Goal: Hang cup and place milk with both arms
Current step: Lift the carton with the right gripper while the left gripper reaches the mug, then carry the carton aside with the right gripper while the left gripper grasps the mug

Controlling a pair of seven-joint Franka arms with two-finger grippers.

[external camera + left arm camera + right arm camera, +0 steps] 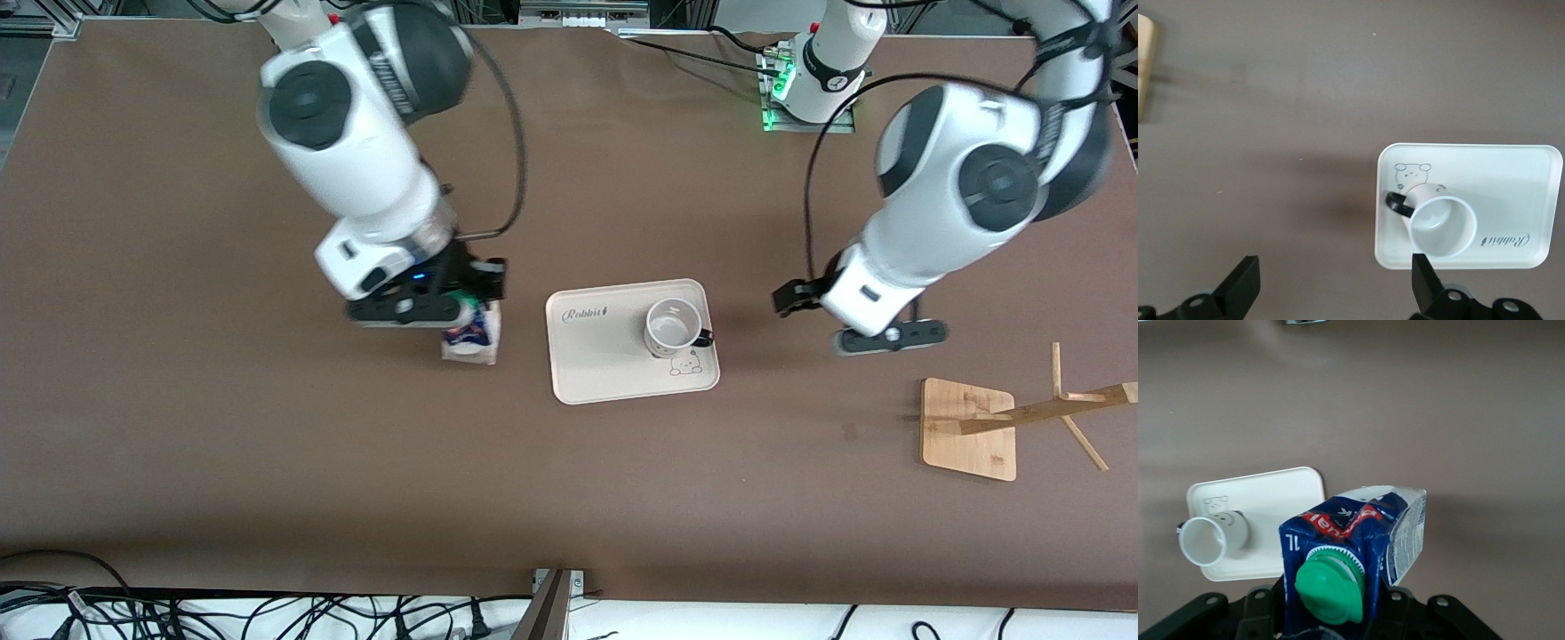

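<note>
The cup (pixel 673 325) stands upright on the tray (pixel 596 356), in the tray's corner toward the left arm's end and away from the front camera, its open mouth up. Its black handle (pixel 703 338) points to about 4 o'clock in the front view, toward the tray's rim. A small bear drawing sits on the tray just at the cup's 6 o'clock, and the word "Rabbit" lies at its 9 o'clock.

The milk (pixel 471 336) is at the tray's 9 o'clock, just beside it but not touching. The right gripper (pixel 462 311) is clamped on the carton's top; in the right wrist view the green cap (pixel 1330 592) and blue gable (pixel 1338 533) fill the space between its fingers, and the carton tilts. Whether its base rests on the table (pixel 267 462) I cannot tell.

The left gripper (pixel 889 336) hangs over bare table at the tray's 3 o'clock, jaws spread wide and holding nothing; its wrist view shows both fingers (pixel 1241 283) apart with the cup (pixel 1441 223) near one of them.

The wooden rack (pixel 969 427) stands at the left gripper's 5 o'clock, near the left arm's end.
</note>
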